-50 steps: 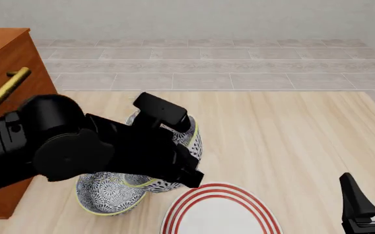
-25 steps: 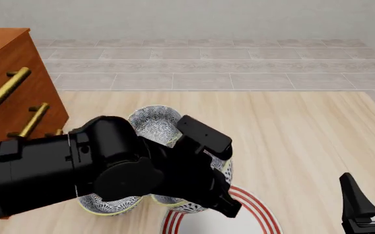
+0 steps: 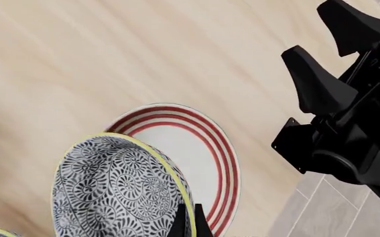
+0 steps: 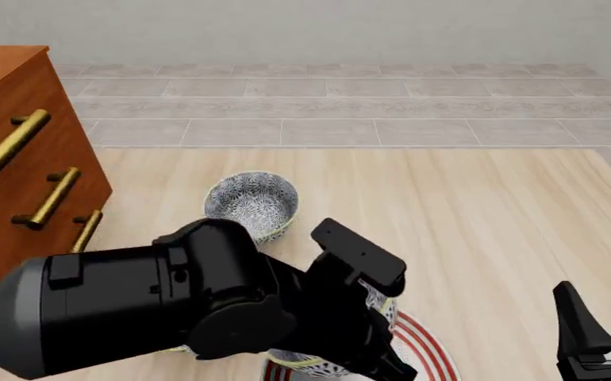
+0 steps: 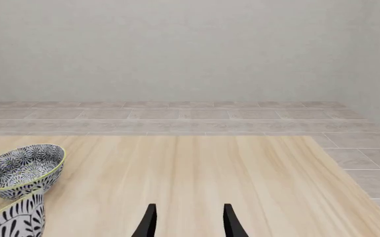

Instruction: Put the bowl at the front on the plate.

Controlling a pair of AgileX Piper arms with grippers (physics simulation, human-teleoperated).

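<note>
Left jaws (image 3: 190, 224) clenched on bowl (image 3: 114, 190) rim, bowl over plate (image 3: 207, 148); right jaws (image 5: 187, 222) released, well apart.

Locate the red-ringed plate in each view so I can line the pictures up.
Front view: the plate is at the bottom edge, mostly hidden under the left arm.
Left wrist view: in the middle of the picture, partly behind the held bowl.
Right wrist view: not in it.
Shared landmark: the far bowl.
</note>
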